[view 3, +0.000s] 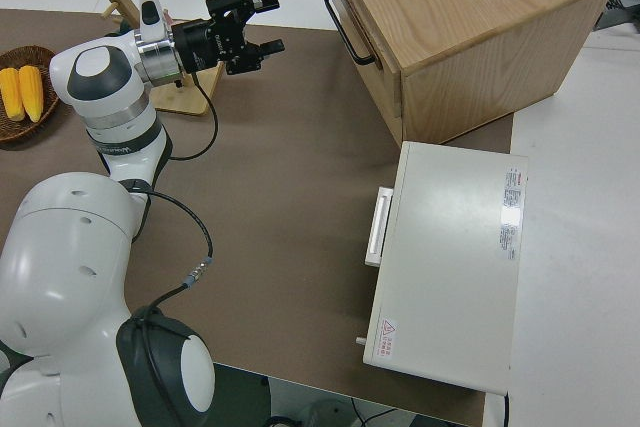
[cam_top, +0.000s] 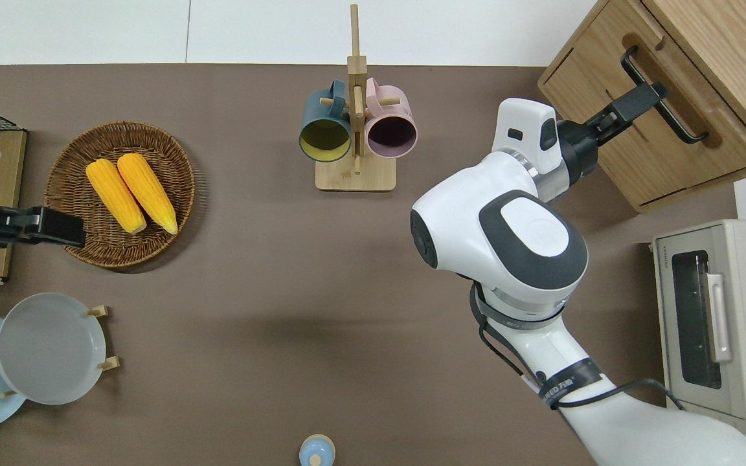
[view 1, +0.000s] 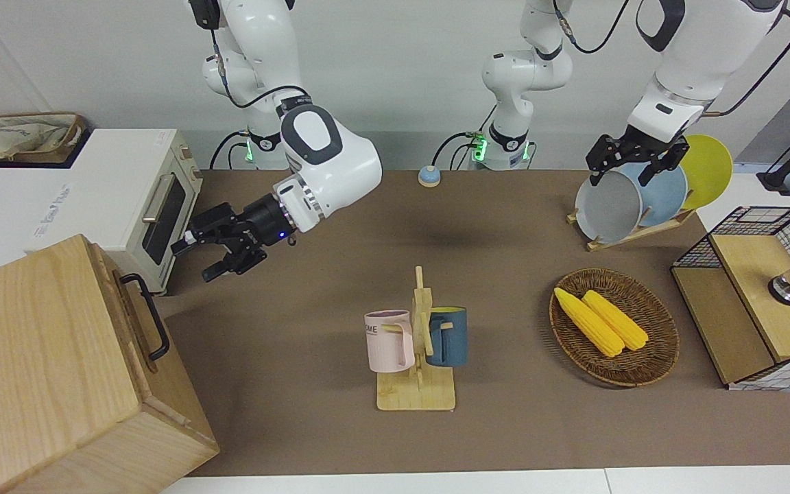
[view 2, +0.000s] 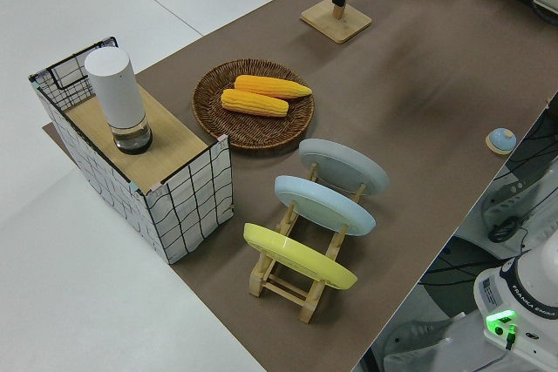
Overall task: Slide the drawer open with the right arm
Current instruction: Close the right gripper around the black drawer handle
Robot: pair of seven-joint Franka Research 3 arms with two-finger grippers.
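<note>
A: What is seen at the right arm's end of the bench (view 1: 340, 226)?

B: A large pale wooden cabinet (view 1: 45, 363) is set there at an angle, and its drawer (cam_top: 655, 123) is seen shut, flush with the cabinet front. A black bar handle (cam_top: 661, 94) is fixed across the drawer front. A white toaster oven (view 1: 127, 199) is placed beside the cabinet, nearer to the robots.

A: Where is the right gripper (view 1: 220, 250) held?

B: It is held level in the air, turned toward the drawer front. In the overhead view its tip is seen over the handle, but in the right side view (view 3: 262, 25) a clear gap is shown between the jaws and the handle (view 3: 348, 25), so no contact is made.

A: How are the jaws set?

B: They are spread apart, and nothing is held between them.

A: And the left gripper (view 1: 631, 161)?

B: That arm is parked. Its jaws are open.

A: What else is laid out, taken from the right jaws?

B: A wooden mug stand (view 1: 419, 357) is placed well away from the jaws toward the middle of the bench, with a pink mug (view 1: 389, 341) and a dark blue mug (view 1: 448, 336) hung on it. Further toward the left arm's end, a wicker basket (view 1: 577, 291) is seen with two corn cobs (view 1: 601, 321) in it.
</note>
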